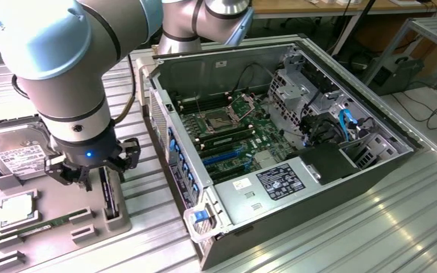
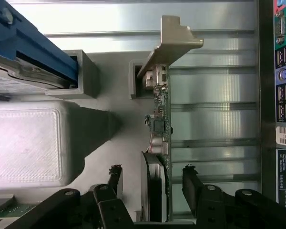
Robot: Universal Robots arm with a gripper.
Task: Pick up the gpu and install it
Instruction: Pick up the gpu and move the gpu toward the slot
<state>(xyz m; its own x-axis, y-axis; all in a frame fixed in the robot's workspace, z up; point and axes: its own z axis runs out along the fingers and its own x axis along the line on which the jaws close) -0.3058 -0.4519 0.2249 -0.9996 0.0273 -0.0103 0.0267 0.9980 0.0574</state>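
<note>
Wide-spread pincer — straddling the gpu, upright on edge in grey holder

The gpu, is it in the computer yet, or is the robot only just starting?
Not yet. Done: the gripper is lined up over the gpu. In hand: nothing is gripped; the open jaws sit on either side of the card, which stands on edge in the gray holder. Left: lifting it out and fitting it into the open computer case.
</note>
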